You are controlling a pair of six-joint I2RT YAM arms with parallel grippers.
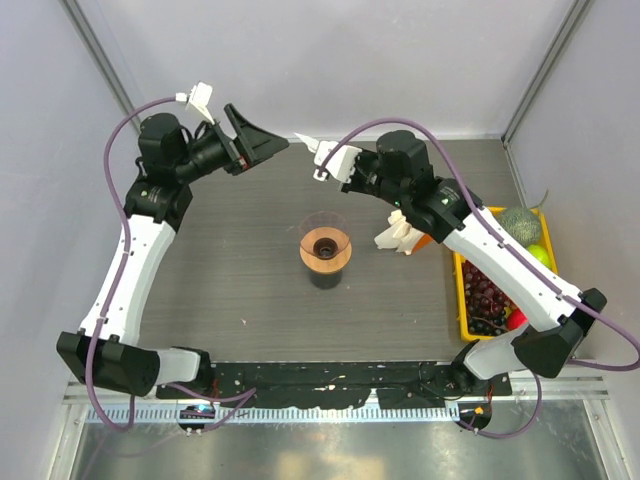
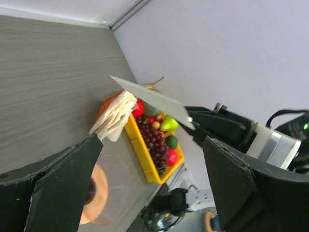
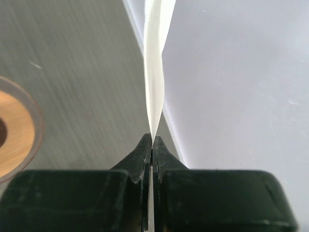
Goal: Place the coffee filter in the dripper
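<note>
1. Two grippers hang over the far part of the grey table [image 1: 230, 270]. The right gripper [image 3: 152, 141] has its jaws pressed together on the coffee filter [image 3: 154, 72], which rises edge-on from the tips as a thin white sheet, clear of the table.
2. The left gripper [image 1: 258, 130] faces the filter from nearby, with its jaws wide apart and nothing between them.
3. The dripper [image 1: 325, 250] stands near the middle of the table, apart from the filter, its tan wooden ring around a dark centre.
4. A bunch of white filters [image 1: 397, 235] lies right of the dripper, beside a yellow tray [image 1: 459, 300] of fruit.
</note>
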